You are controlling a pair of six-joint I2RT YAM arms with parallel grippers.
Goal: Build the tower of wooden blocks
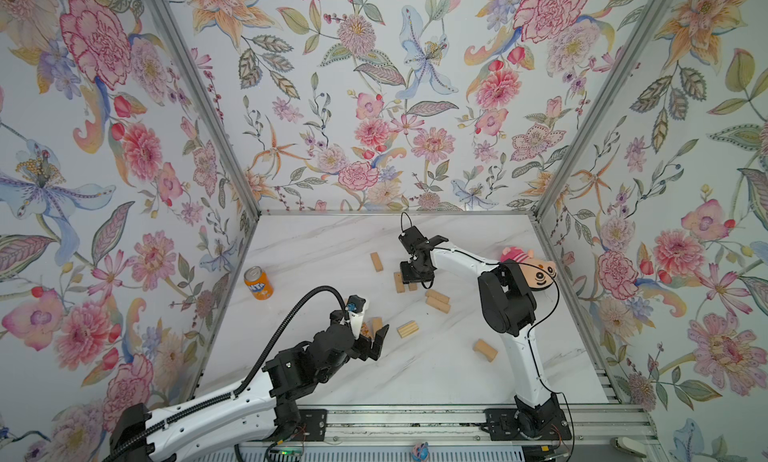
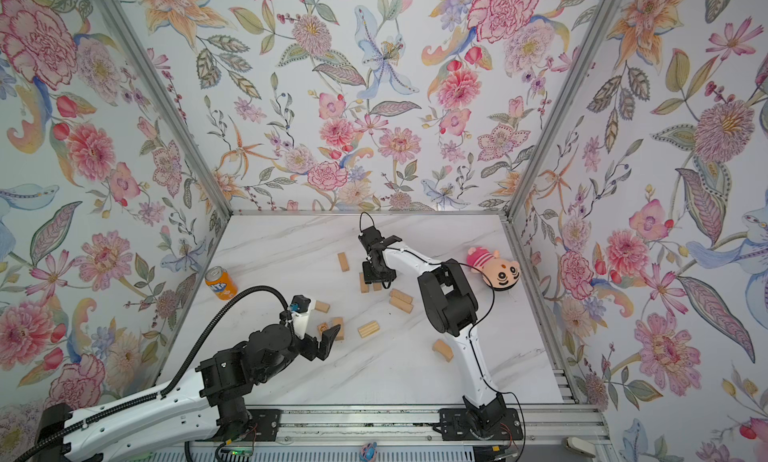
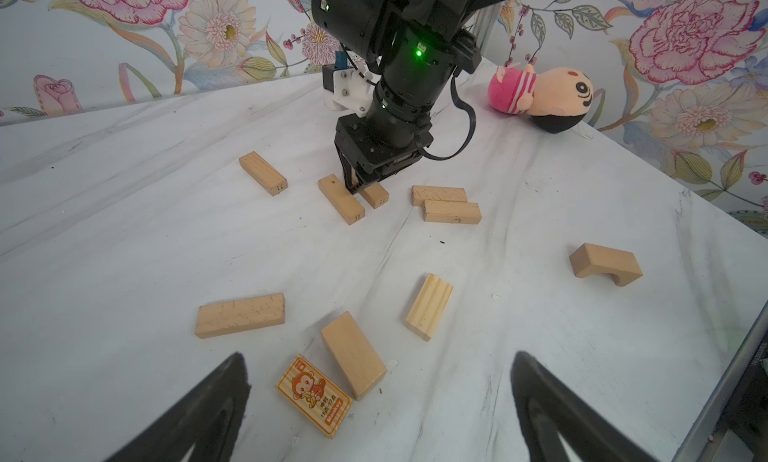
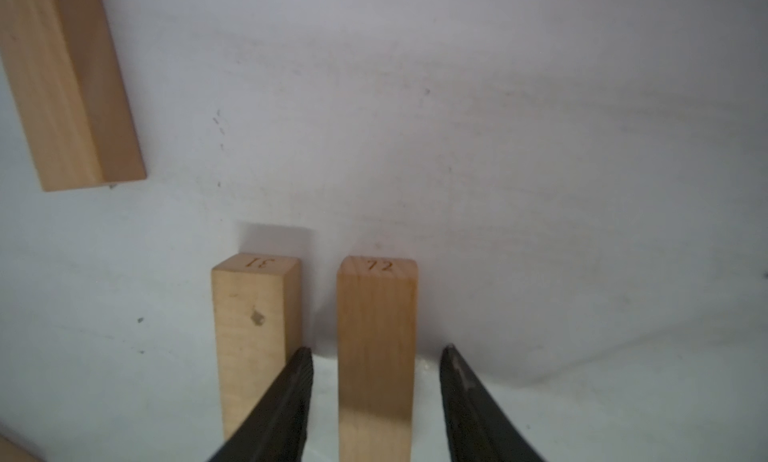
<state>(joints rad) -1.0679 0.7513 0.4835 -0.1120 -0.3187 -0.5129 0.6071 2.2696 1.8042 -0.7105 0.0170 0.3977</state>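
Several pale wood blocks lie flat and scattered on the marble table (image 1: 324, 240); no tower shows. My right gripper (image 4: 376, 352) points down at the table and is open. Block 72 (image 4: 376, 335) lies between its fingers with a gap on each side. Block 31 (image 4: 249, 335) lies parallel just outside one finger. In a top view this gripper (image 1: 417, 279) covers most of block 72. My left gripper (image 3: 380, 356) is open, well above the monkey-print block (image 3: 314, 395) and a plain block (image 3: 353, 360). A ridged block (image 3: 429, 306) and a curved block (image 3: 605, 264) lie farther right.
An orange soda can (image 1: 258, 283) stands near the left wall. A plush doll (image 1: 536, 264) lies at the right wall behind my right arm. Two blocks (image 1: 437, 301) lie side by side mid-table, one block (image 1: 376, 261) farther back. Flowered walls close three sides.
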